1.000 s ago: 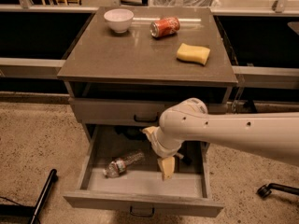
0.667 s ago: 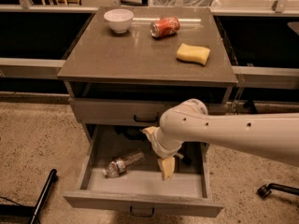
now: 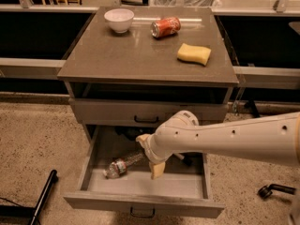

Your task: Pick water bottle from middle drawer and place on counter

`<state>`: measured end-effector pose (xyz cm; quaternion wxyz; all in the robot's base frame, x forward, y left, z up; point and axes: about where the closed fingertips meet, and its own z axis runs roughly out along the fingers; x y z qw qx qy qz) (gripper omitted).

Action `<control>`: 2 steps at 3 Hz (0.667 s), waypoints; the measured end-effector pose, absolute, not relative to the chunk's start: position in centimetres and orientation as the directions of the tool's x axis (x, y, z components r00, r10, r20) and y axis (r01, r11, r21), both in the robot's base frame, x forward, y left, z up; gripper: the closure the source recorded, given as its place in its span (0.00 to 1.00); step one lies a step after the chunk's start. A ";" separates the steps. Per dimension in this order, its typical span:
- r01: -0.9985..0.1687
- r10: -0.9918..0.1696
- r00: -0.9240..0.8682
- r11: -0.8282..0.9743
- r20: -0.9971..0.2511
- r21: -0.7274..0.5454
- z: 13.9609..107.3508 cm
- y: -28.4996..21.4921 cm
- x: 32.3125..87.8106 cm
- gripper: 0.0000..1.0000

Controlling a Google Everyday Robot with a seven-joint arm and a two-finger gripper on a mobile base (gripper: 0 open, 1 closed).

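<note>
Arm [image 3: 234,137]: white, enters from the right edge, almost level, reaches left.
Wrist [image 3: 182,120]: rounded white joint, just right of the fingers and above them.
Gripper [image 3: 149,156]: at the left end of the arm, pointing left and down.
Fingers [image 3: 158,169]: two, cream, spread apart; one stands above and left of the other.
</note>
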<state>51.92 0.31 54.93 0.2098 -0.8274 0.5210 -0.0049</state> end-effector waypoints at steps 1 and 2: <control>-0.868 -0.847 0.459 -0.364 -0.267 -0.338 50.8 1.5 53.2 0.34; -0.881 -0.813 0.453 -0.345 -0.366 -0.323 47.2 2.7 54.3 0.32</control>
